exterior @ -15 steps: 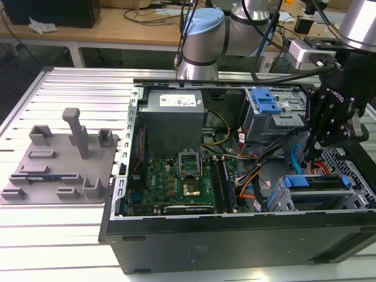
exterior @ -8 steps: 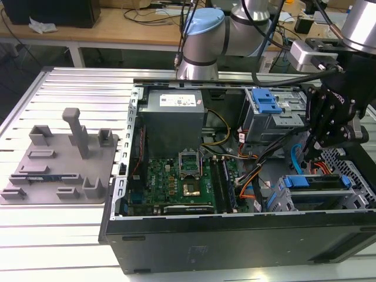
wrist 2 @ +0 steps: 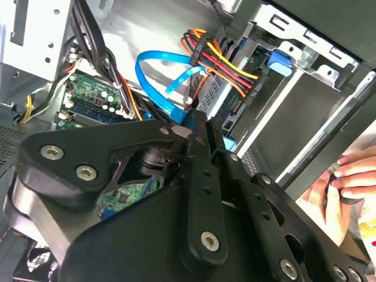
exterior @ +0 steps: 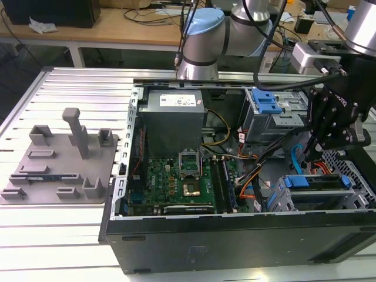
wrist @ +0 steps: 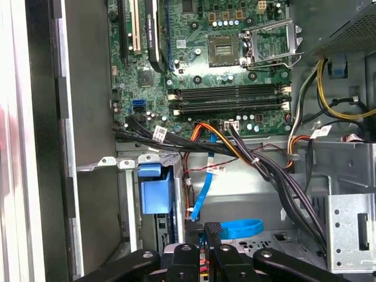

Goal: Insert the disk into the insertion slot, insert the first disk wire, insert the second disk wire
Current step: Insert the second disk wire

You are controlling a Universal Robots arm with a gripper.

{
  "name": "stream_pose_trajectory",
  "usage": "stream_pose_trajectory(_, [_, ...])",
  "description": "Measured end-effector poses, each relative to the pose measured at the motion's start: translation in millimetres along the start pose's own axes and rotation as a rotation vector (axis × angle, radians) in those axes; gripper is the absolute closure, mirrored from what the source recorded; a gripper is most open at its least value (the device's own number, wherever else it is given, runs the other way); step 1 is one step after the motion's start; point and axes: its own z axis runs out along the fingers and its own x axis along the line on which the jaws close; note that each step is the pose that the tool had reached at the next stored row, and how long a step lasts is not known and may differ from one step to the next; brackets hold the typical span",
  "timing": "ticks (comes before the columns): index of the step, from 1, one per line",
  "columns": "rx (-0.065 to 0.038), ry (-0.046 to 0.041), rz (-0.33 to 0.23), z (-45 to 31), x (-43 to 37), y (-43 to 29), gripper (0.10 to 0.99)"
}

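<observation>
Exterior view: hanging the pincer (exterior: 313, 151) low inside the open computer case (exterior: 235, 235) on the desk (exterior: 59, 235), near the exterior view's right. Lying just beside it, the disk (exterior: 314, 194), already sitting in the insertion slot (exterior: 348, 167).

Second wrist view: pressing the 2 fingers (wrist 2: 202, 153) close together, seemingly pinching the end of the blue wire (wrist 2: 154, 76). Running next to it, a red, yellow and black wire bundle (wrist 2: 226, 61), reaching the edge of the disk. Resting outside the case, a person's hand (wrist 2: 346, 176).

First wrist view: looping beside the pincer (wrist: 210, 226), the blue wire (wrist: 241, 228); lying beyond it, the motherboard (wrist: 223, 70).
</observation>
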Motion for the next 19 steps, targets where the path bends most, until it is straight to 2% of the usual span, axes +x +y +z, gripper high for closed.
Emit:
stream_pose_trajectory(3, [-0.002,-0.0067,0.0,0.4,6.5,-4.0,0.925])
stream_pose_trajectory(5, [-0.003,-0.0261,0.0,0.8,11.2,-5.9,0.925])
stream_pose_trajectory(7, [-0.004,-0.0385,0.0,1.0,14.6,-6.7,0.925])
stream_pose_trajectory(12, [-0.004,-0.0405,0.0,1.1,16.9,-7.1,0.925])
stream_pose_trajectory(16, [-0.004,-0.052,-0.001,1.7,23.9,-7.4,0.925])
stream_pose_trajectory(19, [-0.01,-0.0536,-0.001,2.1,28.0,-8.5,0.925])
